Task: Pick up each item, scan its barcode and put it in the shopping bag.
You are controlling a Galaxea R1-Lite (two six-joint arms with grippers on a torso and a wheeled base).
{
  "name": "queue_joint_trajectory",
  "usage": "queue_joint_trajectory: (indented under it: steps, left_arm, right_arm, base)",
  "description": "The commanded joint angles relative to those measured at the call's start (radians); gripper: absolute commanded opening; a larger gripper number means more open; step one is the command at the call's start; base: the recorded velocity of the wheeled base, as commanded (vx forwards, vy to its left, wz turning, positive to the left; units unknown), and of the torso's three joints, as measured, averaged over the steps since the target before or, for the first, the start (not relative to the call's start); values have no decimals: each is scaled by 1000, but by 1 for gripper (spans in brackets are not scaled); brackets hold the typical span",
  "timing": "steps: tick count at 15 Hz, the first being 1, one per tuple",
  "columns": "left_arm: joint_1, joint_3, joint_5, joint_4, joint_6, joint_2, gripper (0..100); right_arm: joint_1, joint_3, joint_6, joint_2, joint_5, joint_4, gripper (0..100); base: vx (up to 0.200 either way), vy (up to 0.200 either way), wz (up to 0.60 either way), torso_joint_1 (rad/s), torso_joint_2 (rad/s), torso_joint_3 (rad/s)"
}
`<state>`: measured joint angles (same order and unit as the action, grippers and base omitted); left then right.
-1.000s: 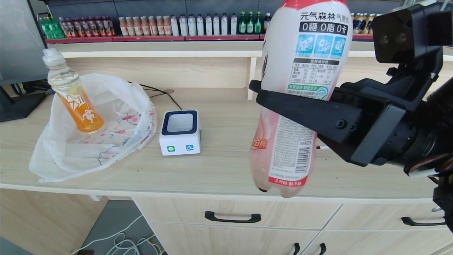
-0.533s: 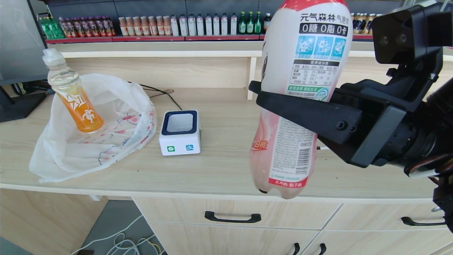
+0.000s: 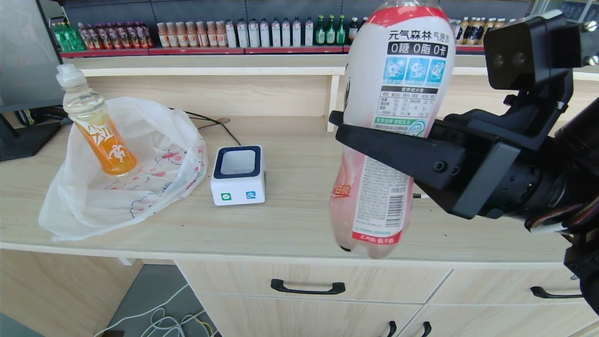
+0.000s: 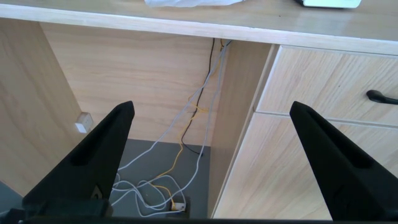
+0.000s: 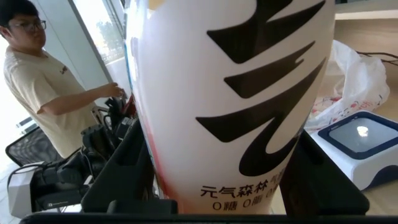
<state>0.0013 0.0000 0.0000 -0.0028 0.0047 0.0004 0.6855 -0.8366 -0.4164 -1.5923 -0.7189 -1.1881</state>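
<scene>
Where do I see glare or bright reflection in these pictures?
Head view: the window of the scanner reflects pale light. Right wrist view: a bright spot sits on that window, and strong daylight shows behind the bottle.

Bright, even light lay over the bench, with only soft, faint shadows beside the scanner and under the shopping bag. The bench's front edge bowed in the head view's wide lens. In the right wrist view, windows glared white behind the pink bottle.
</scene>
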Motion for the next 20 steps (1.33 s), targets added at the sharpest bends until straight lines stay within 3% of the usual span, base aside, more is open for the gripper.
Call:
queue_joint_trajectory:
  steps: [1, 3, 6, 9, 12, 14, 20]
  left_arm:
    - [0, 0, 0, 0, 0, 0, 100]
    - [0, 0, 0, 0, 0, 0, 100]
    - [0, 0, 0, 0, 0, 0, 100]
    - [0, 0, 0, 1, 0, 0, 100]
    - [0, 0, 0, 0, 0, 0, 100]
    - [0, 0, 0, 0, 0, 0, 100]
    - [0, 0, 0, 0, 0, 0, 100]
  right_arm:
    - [-43, -4, 4, 0, 4, -13, 0]
    - [-72, -6, 28, 0, 7, -16, 0]
    - [-87, 24, 126, 3, 202, -19, 0]
    - [-87, 100, 160, 34, 320, -56, 0]
    - [-87, 192, 238, 77, 621, -68, 0]
    - [-84, 188, 297, 86, 750, -77, 0]
    - [-92, 283, 518, 98, 886, -240, 0]
  base:
    - [0, 0, 0, 0, 0, 0]
    - [0, 0, 0, 0, 0, 0]
    - [0, 0, 0, 0, 0, 0]
    - [0, 0, 0, 0, 0, 0]
    - [0, 0, 0, 0, 0, 0]
    - [0, 0, 0, 0, 0, 0]
    - [0, 0, 0, 0, 0, 0]
